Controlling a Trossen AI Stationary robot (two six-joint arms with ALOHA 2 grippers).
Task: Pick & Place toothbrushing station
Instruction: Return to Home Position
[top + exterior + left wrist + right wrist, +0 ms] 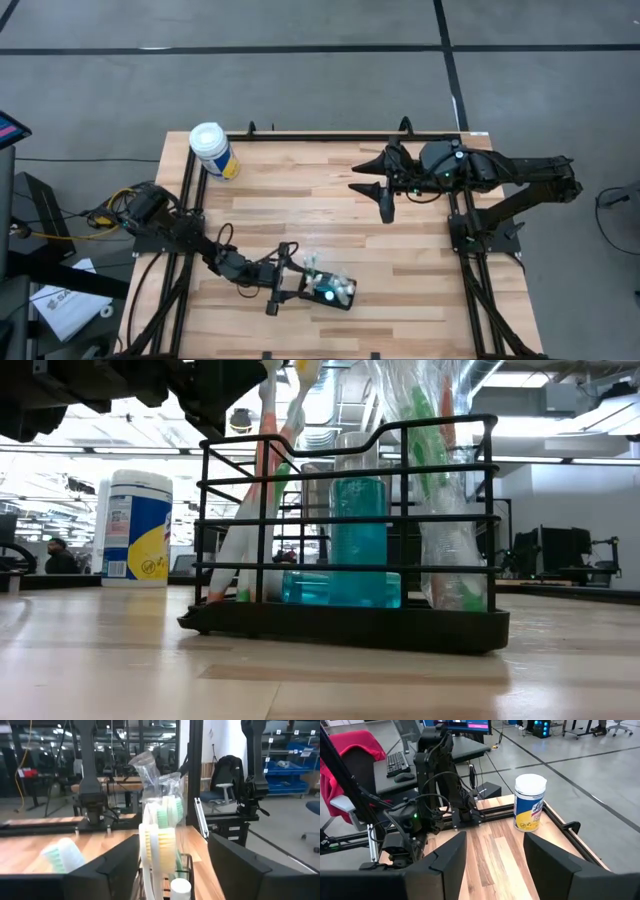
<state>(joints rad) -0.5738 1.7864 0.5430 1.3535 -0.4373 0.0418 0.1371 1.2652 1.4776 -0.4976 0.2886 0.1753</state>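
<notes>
The toothbrushing station (330,290) is a black wire-frame holder (350,615). It stands upright on its base near the table's front middle and holds toothbrushes, a blue bottle and wrapped items. My left gripper (283,278) is open at the station's left end. In the left wrist view (172,865) its fingers stand on either side of the toothbrush heads (160,830), above the rack's rim (187,862). I see no touch. In the low view it hangs above the station's left end (220,390). My right gripper (368,180) is open and empty over the table's far right part.
A white-lidded canister (213,150) with a blue-yellow label stands at the table's far left corner; it also shows in the low view (137,525) and the right wrist view (530,802). Bare wood (330,220) lies between the two arms.
</notes>
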